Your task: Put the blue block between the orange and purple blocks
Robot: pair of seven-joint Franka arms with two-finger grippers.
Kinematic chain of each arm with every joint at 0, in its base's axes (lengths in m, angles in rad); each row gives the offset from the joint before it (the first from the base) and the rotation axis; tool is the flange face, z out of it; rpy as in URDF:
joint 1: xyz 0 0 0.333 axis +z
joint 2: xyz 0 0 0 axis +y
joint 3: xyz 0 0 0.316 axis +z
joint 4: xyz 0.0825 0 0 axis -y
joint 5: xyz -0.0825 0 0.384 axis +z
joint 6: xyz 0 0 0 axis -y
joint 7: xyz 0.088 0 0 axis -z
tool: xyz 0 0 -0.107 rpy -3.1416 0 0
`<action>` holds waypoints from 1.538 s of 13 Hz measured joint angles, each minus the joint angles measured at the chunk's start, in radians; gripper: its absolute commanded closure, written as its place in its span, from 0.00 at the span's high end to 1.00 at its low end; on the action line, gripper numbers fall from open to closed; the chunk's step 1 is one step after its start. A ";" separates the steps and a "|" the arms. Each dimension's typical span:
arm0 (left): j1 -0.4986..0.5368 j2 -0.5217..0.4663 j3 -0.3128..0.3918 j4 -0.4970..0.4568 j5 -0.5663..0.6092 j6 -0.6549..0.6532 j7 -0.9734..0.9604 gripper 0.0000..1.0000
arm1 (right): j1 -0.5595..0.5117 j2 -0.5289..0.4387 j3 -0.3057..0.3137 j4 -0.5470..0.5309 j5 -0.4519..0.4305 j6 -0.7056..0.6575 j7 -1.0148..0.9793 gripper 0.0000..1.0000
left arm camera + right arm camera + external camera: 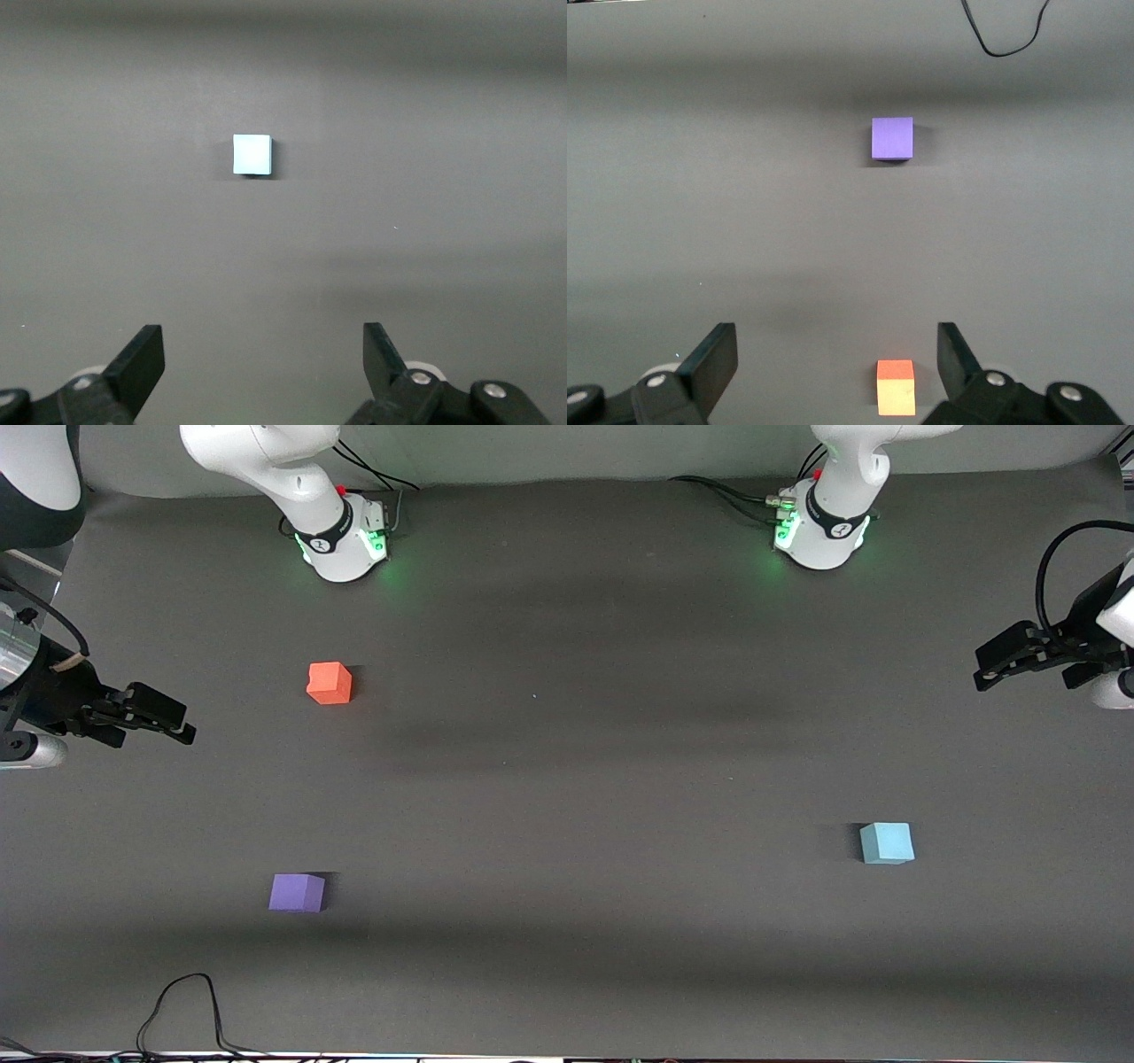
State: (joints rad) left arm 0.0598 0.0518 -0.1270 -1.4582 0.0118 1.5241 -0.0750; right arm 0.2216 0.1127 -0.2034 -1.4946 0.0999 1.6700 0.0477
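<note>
**Three cubes lying apart, both arms waiting with fingers spread**

The blue block (886, 843) is sitting alone on the dark grey table (567, 779), toward the left arm's end and fairly near the front-camera edge. The orange block (329, 683) is resting toward the right arm's end, closer to the robots' bases. The purple block (297, 892) is lying at that same end, nearer to the front camera than the orange one, with bare table between the two. The blue block is well apart from both.

The left gripper (985, 671) is hovering over the table's edge at its own end, fingers spread wide and holding nothing. The right gripper (177, 724) is hovering over the table's edge at the right arm's end, fingers likewise spread wide and empty. A black cable (182, 1001) is looping onto the table at the front-camera edge.
</note>
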 measured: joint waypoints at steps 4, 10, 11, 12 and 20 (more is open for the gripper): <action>0.000 0.000 0.000 0.000 0.000 0.002 0.000 1.00 | 0.001 0.000 0.000 -0.007 0.000 -0.002 0.000 1.00; 0.025 0.040 0.010 -0.001 0.004 0.066 0.009 1.00 | 0.000 0.001 -0.001 -0.018 0.000 -0.004 0.000 1.00; 0.035 0.057 0.011 -0.001 0.004 0.076 0.031 1.00 | 0.000 0.001 -0.001 -0.022 -0.003 -0.004 0.000 1.00; 0.043 0.081 0.013 -0.001 0.004 0.089 0.058 1.00 | 0.002 0.001 0.000 -0.024 -0.025 -0.004 0.000 1.00; 0.067 0.338 0.014 -0.023 0.014 0.367 0.079 1.00 | 0.023 -0.001 -0.001 -0.041 -0.080 -0.042 0.000 1.00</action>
State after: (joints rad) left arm 0.1265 0.3893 -0.1131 -1.4810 0.0263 1.8912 0.0042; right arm 0.2442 0.1121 -0.2047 -1.5353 0.0200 1.6277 0.0477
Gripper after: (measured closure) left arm 0.000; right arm 0.000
